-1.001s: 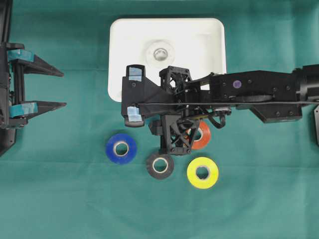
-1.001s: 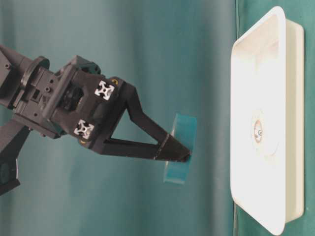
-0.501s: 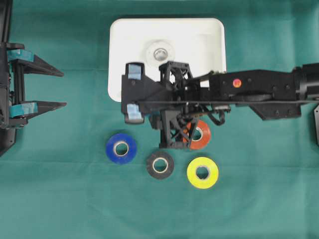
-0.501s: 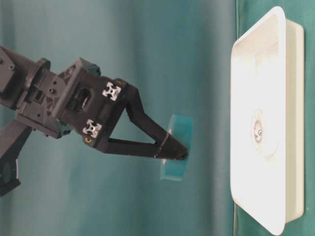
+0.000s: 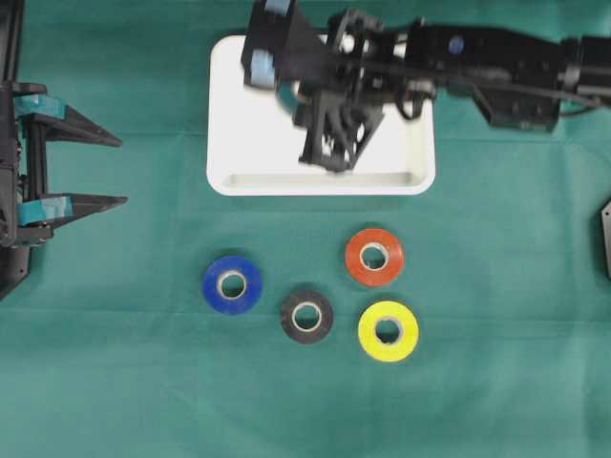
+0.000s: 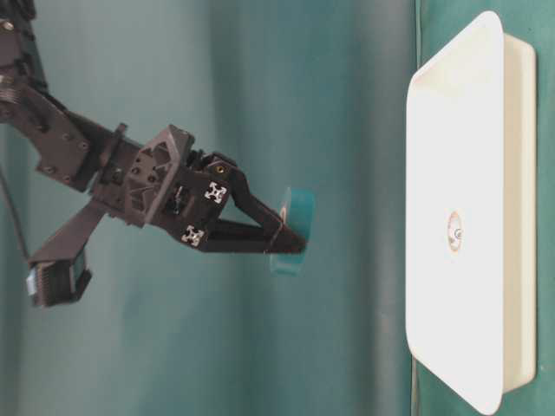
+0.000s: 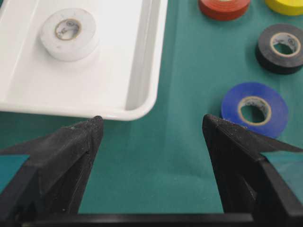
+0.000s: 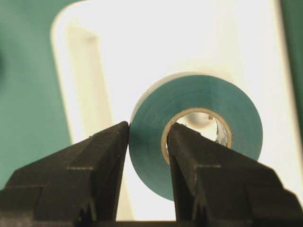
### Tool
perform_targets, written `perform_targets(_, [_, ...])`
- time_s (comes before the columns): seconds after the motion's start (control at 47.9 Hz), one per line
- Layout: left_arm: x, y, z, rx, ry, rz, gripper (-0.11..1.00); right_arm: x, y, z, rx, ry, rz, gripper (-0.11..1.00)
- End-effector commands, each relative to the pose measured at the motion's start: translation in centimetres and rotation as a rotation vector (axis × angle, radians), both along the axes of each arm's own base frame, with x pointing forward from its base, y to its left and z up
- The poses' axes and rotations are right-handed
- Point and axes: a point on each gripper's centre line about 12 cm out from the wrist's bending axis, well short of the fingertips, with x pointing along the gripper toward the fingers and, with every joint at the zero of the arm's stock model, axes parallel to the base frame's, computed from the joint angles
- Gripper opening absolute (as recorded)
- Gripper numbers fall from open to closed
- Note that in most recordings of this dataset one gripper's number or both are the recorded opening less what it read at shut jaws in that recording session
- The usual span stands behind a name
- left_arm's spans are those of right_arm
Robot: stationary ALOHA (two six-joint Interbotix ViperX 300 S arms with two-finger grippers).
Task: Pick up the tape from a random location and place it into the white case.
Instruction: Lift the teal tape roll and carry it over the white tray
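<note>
The right gripper (image 8: 147,142) is pinching the teal tape (image 8: 199,132) wall between its fingers, reaching over the case (image 5: 229,143); the left gripper (image 7: 151,137) is hanging spread apart, holding nothing

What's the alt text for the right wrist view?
Close-up of the right gripper with its black fingers pinching one wall of a teal tape roll, one finger outside and one through the core. Behind the roll, blurred and bright, lies the white case on a green cloth.
</note>
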Motion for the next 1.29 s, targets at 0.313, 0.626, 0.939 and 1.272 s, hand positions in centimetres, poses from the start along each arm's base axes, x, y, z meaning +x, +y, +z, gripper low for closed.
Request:
perform_targets(0.313, [0.2,0.1,0.2,-0.001,-0.005,0.002,0.82,-1.5,-3.6,1.0,-0.016,-0.031,-0.075,0.3])
perform_targets(0.626, [0.2,0.1,0.3,-0.002,-0.007,0.003,0.82,-5.7,-3.5,-0.4,-0.004,-0.005,-0.119,0.3])
perform_targets(0.939, [0.2,0.1,0.3,0.001,-0.011,0.002,0.82,-8.0,-2.9,-1.0,0.002,-0.026,-0.132,0.3])
perform_targets(1.272, [0.2,0.2,0.3,-0.001,-0.01,0.008,0.82,-7.9,-2.9,-1.0,0.0,-0.031,-0.13,0.3])
